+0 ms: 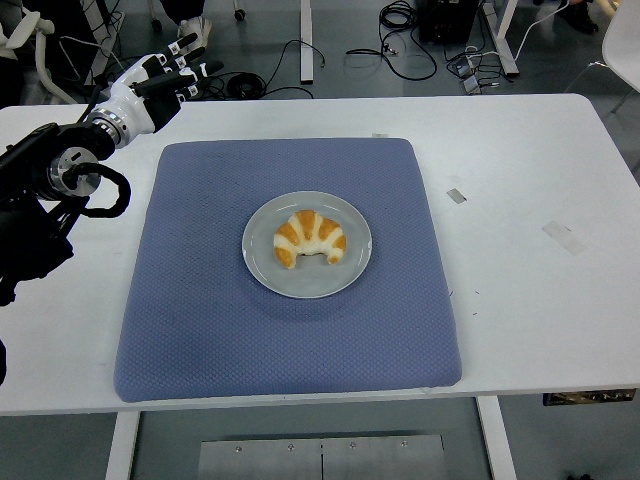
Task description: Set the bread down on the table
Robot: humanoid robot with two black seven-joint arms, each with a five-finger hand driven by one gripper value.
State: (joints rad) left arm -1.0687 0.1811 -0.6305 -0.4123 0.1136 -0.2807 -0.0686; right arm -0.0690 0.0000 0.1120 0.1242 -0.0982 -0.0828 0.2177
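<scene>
Croissant-shaped bread (311,238) lay curled on the grey plate (306,244), plate centred on the blue mat (290,265). Mat covered the middle of the white table (520,230); bare tabletop ran wide on the right side, narrower on the left and along the far edge. Near edge of mat sat close to the table's near edge. Left hand (160,80) hovered over the far-left corner, well apart from the bread, fingers extended and loose, holding nothing. Left arm partly cut off at the picture's left edge. Small tape scraps (456,195) marked the right side.
</scene>
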